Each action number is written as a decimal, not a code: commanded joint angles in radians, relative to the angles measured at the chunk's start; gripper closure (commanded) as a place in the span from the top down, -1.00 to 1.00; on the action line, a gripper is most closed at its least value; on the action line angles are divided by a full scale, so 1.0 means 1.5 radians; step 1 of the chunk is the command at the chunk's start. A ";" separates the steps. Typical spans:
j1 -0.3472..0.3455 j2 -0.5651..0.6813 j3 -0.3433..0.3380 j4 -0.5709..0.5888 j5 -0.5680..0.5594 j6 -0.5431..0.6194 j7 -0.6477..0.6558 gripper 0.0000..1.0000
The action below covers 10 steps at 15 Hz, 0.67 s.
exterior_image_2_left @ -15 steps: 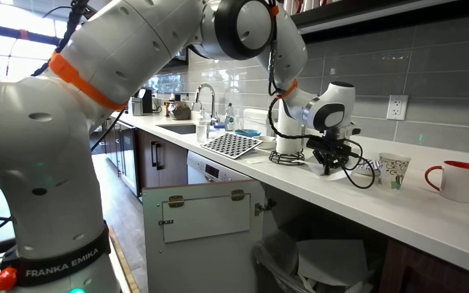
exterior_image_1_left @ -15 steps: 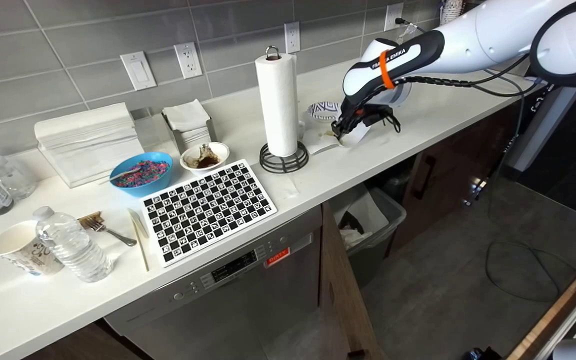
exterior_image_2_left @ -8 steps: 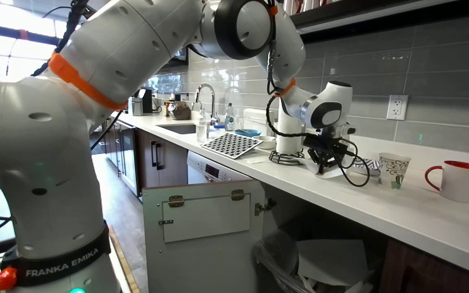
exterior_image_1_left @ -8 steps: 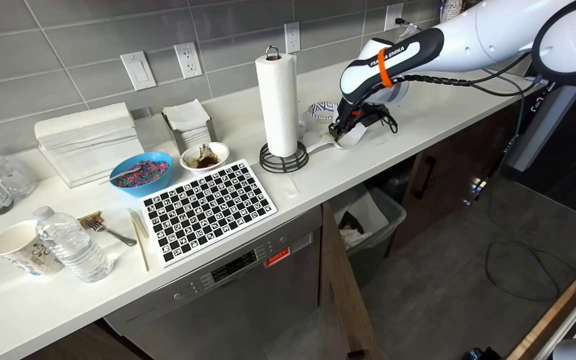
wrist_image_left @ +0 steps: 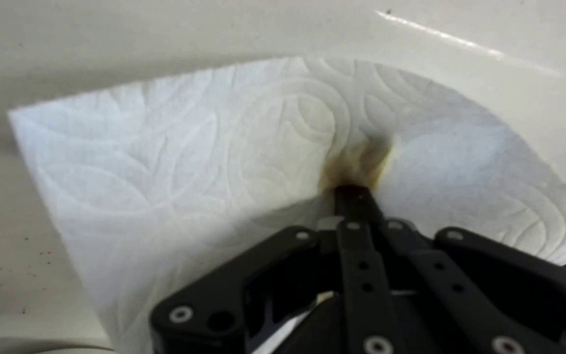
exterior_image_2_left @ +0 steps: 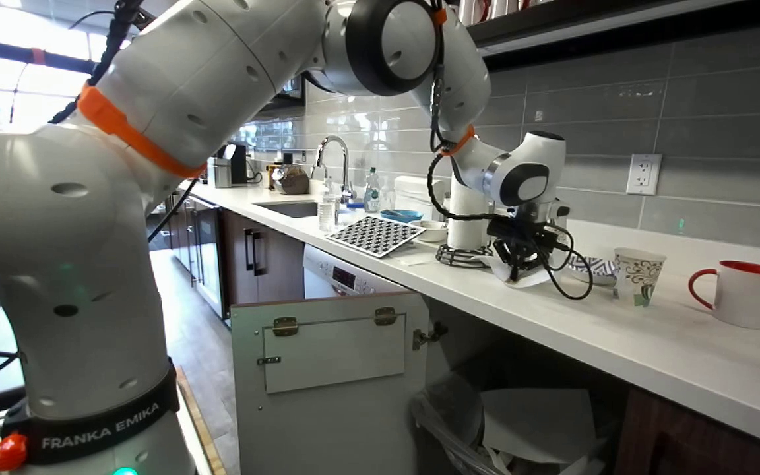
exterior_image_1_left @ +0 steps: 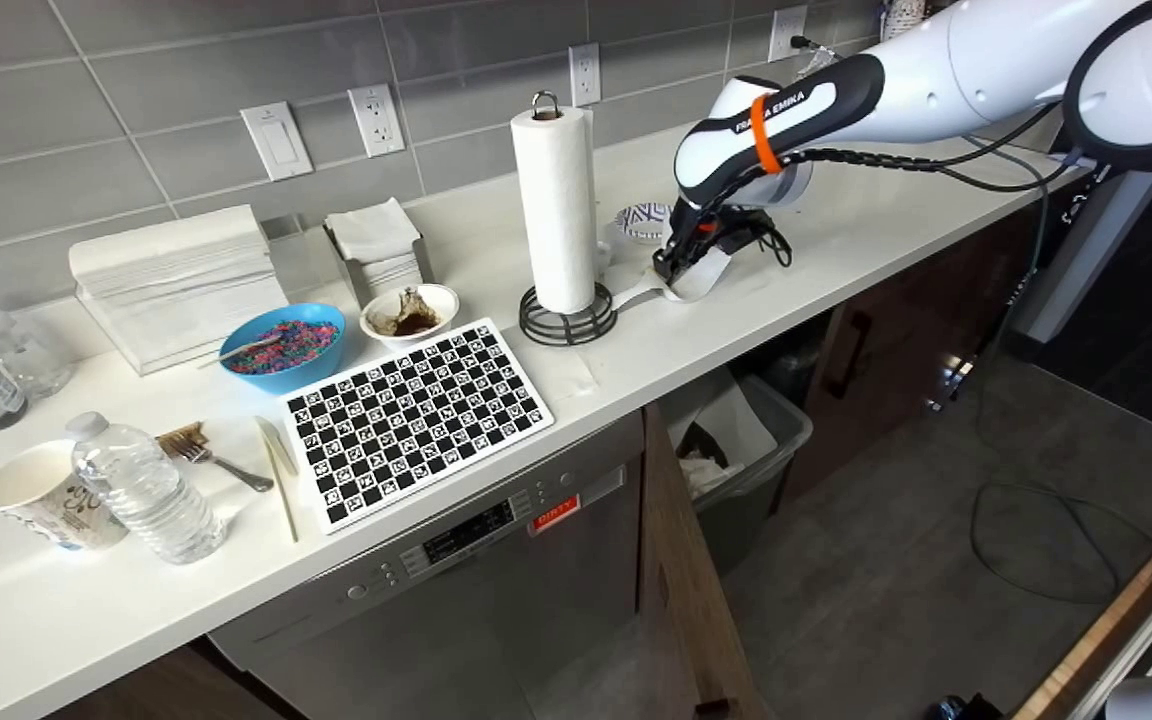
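My gripper (wrist_image_left: 354, 191) points down with its fingertips together, pinching a white paper towel sheet (wrist_image_left: 175, 162). The sheet is embossed and has a brown-yellow stain bunched at the fingertips. In an exterior view the gripper (exterior_image_1_left: 666, 268) is low over the counter, and the sheet (exterior_image_1_left: 702, 280) is creased and raised beside it. The sheet also shows under the gripper in an exterior view (exterior_image_2_left: 533, 277). A patterned bowl (exterior_image_1_left: 642, 222) stands just behind, partly hidden by the arm. The paper towel roll (exterior_image_1_left: 554, 215) stands upright on a black wire stand (exterior_image_1_left: 568, 330) nearby.
A paper cup (exterior_image_2_left: 638, 277) and a red-and-white mug (exterior_image_2_left: 743, 293) stand along the counter. Below, a cabinet door (exterior_image_2_left: 327, 382) is open by a bin (exterior_image_1_left: 786, 430). A checkered board (exterior_image_1_left: 416, 425), blue bowl (exterior_image_1_left: 286, 350), white bowl (exterior_image_1_left: 426, 310) and water bottle (exterior_image_1_left: 146, 490) are farther along.
My gripper has moved slightly toward the paper towel roll, staying low over the counter. The sheet has shifted with it and its near edge has buckled into a curve.
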 commanded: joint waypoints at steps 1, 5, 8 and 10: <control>0.020 0.008 -0.047 -0.023 -0.033 0.018 0.007 -1.00; 0.035 -0.010 -0.098 -0.039 -0.080 0.033 0.025 -1.00; 0.037 -0.015 -0.130 -0.045 -0.115 0.036 0.044 -1.00; 0.036 -0.023 -0.141 -0.051 -0.130 0.029 0.053 -1.00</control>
